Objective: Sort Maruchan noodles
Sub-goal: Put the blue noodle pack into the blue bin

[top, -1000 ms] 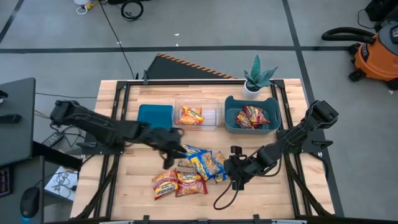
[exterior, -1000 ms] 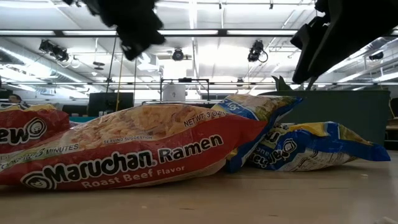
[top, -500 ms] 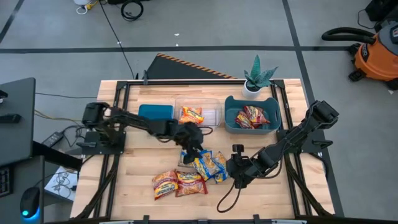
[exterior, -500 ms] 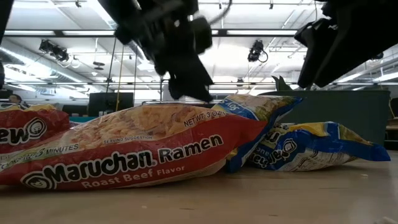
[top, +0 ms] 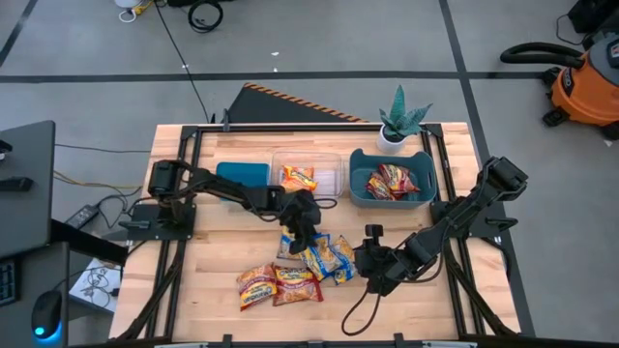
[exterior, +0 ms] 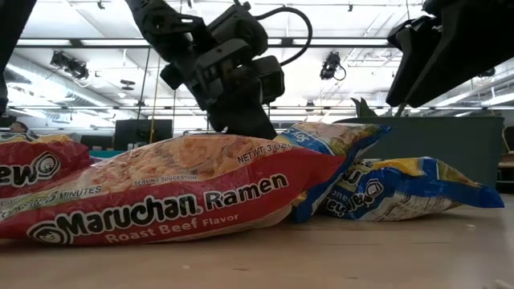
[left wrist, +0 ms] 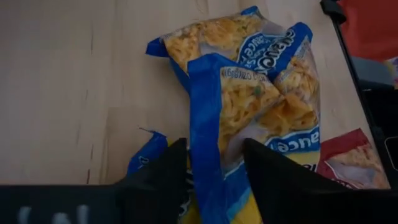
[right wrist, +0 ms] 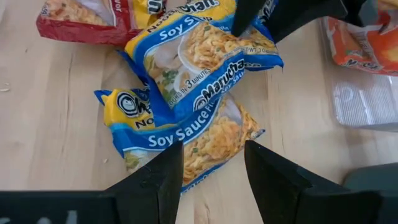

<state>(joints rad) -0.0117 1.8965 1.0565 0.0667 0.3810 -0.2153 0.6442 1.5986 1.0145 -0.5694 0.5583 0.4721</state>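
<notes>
Several Maruchan packets lie flat in a loose pile near the table's middle: blue-and-yellow ones (top: 321, 253), a red one (top: 296, 284) and an orange-yellow one (top: 255, 283). My left gripper (top: 305, 232) is open and low over the pile. Its fingers stand on either side of the blue side edge (left wrist: 202, 124) of a blue-and-yellow packet. In the low view it (exterior: 241, 120) sits just behind the red Roast Beef packet (exterior: 161, 197). My right gripper (top: 371, 273) is open, just right of the pile, facing the Soy Sauce packets (right wrist: 199, 50). My left gripper comes from above, slanting down, with one finger (left wrist: 168, 171) on each side of the blue-and-yellow packet's side edge (left wrist: 202, 155). Whether the fingers touch the packet, I cannot tell. The packet lies on the table on top of other packets.
Along the far side stand a teal bin (top: 241, 180), a clear bin (top: 329, 180) holding an orange packet, and a teal bin (top: 418, 180) holding red packets. A potted plant (top: 401, 121) stands behind them. Bare wood lies left of the pile and along the near edge.
My left gripper has moved a little to the right, over the blue-and-yellow packets, and has come down onto the pile. My right gripper has barely moved. The packets have stayed where they were.
</notes>
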